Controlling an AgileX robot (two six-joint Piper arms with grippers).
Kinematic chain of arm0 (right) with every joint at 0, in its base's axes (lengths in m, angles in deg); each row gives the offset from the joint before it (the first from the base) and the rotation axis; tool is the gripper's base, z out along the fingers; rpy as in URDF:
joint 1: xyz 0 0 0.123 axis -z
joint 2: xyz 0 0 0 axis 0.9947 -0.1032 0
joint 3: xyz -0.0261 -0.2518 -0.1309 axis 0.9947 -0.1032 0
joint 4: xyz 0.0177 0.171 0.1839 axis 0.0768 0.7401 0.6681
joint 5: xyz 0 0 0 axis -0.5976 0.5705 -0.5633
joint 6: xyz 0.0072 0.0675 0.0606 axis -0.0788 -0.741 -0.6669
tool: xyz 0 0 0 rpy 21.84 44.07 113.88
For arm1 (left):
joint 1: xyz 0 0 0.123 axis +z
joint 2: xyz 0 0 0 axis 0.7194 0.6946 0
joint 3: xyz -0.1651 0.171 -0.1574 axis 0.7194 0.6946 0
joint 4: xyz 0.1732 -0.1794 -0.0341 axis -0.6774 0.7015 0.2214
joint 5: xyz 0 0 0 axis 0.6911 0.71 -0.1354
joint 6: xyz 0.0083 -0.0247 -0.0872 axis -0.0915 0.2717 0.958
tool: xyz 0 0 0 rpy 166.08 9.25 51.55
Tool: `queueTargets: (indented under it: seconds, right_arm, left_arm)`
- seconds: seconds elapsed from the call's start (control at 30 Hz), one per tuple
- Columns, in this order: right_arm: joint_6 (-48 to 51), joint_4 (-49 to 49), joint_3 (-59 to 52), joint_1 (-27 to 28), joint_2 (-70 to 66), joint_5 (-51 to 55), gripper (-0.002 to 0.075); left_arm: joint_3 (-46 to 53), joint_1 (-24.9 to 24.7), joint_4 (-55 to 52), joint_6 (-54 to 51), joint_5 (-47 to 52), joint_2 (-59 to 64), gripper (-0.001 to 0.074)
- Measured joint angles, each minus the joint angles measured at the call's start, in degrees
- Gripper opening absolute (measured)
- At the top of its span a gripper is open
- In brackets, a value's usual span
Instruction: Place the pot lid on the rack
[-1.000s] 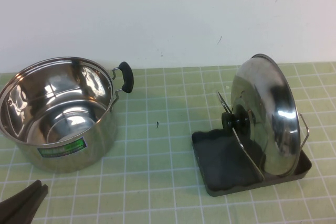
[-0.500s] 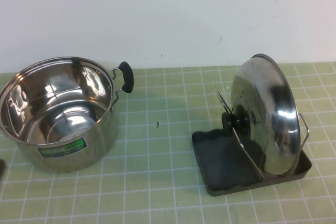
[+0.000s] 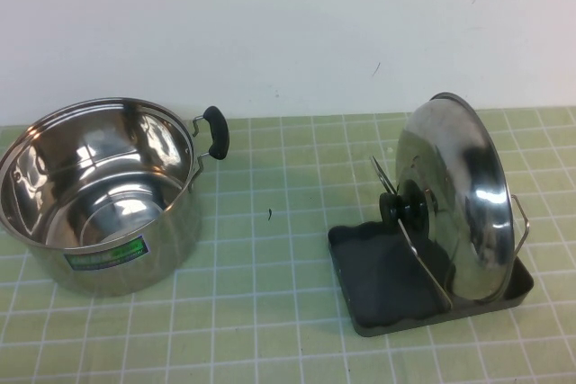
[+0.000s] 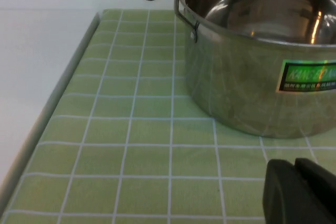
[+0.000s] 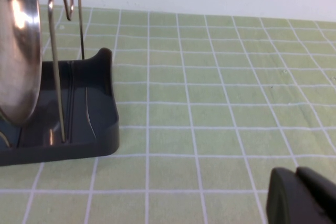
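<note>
Standing on edge in the silver wire rack (image 3: 423, 254) with dark grey tray, the domed stainless-steel pot lid (image 3: 454, 200) faces its black knob toward the steel pot (image 3: 99, 195); both tools are absent here. Left wrist: left tool (image 4: 299, 192) appears clenched beside the pot; green label (image 4: 307, 75) unreadable. Right wrist: right tool (image 5: 302, 195) appears clenched, apart from the rack. Retreat should avoid jarring the lid.

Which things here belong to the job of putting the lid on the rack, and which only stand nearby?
Belong to the job:
- pot lid, standing on edge in the rack
- rack
- left gripper, low near the pot
- right gripper, low over the mat beside the rack

Only standing nearby:
- pot, open and empty, on the mat's left side
- green mat
</note>
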Motion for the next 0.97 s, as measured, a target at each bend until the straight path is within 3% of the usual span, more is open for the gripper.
queueTargets:
  seconds: [0.23,0.4,0.6,0.97]
  right_arm:
    - [0.0,0.0,0.0,0.0,0.0,0.0,0.0011]
    - [0.0,-0.1,0.0,-0.08,0.0,0.0,0.0011]
    - [0.0,-0.1,0.0,-0.08,0.0,0.0,0.0011]
    - [0.0,-0.1,0.0,-0.08,0.0,0.0,0.0011]
  left_arm:
    - [6.39,0.0,-2.62,0.76,-12.01,-0.09,-0.0003]
    - [6.48,0.0,1.85,-0.66,-10.37,-0.23,-0.0003]
    - [6.38,0.0,8.6,-10.8,-9.13,-0.23,-0.0003]
    - [6.38,0.0,12.94,-12.45,-9.23,-0.23,-0.0003]
